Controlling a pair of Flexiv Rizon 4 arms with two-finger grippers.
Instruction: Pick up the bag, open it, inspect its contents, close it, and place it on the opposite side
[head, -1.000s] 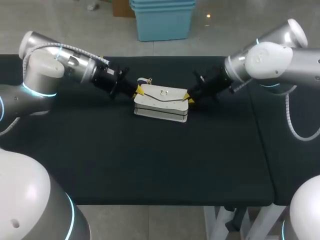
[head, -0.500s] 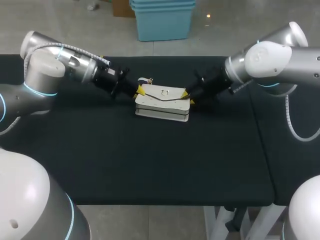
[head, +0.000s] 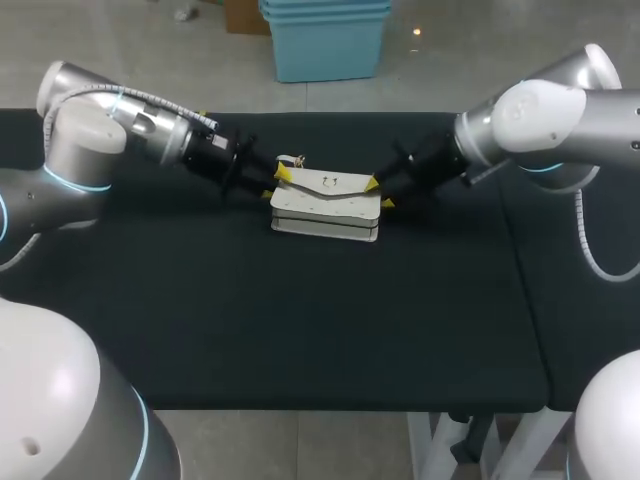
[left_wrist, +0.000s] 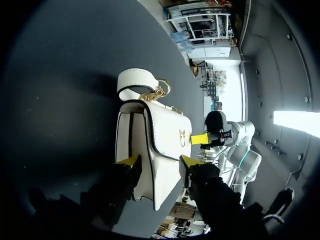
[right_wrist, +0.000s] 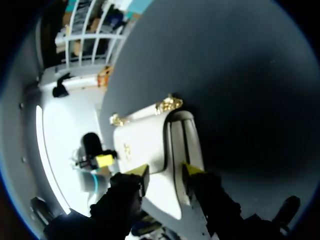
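The white bag (head: 326, 203) is flap-up, with the black tabletop (head: 300, 320) around it, nearer the far edge than the near one and about midway along. Its strap (left_wrist: 135, 80) and gold chain (left_wrist: 154, 93) are bunched at the bag's far side. The left claw (head: 276, 182) is opening around the bag's left end and the right claw (head: 379, 193) its right end, each with one yellow tip on the flap side and one on the back.

This looks like the pick-up step, with the grasp now loosening and the lift not clearly begun. Next, both claws likely need to open further so the bag is free, then one must work the flap's gold clasp (left_wrist: 182, 136).

Whether the bag's underside touches the tabletop cannot be seen. The contents are hidden, and the clasp is too small to read.
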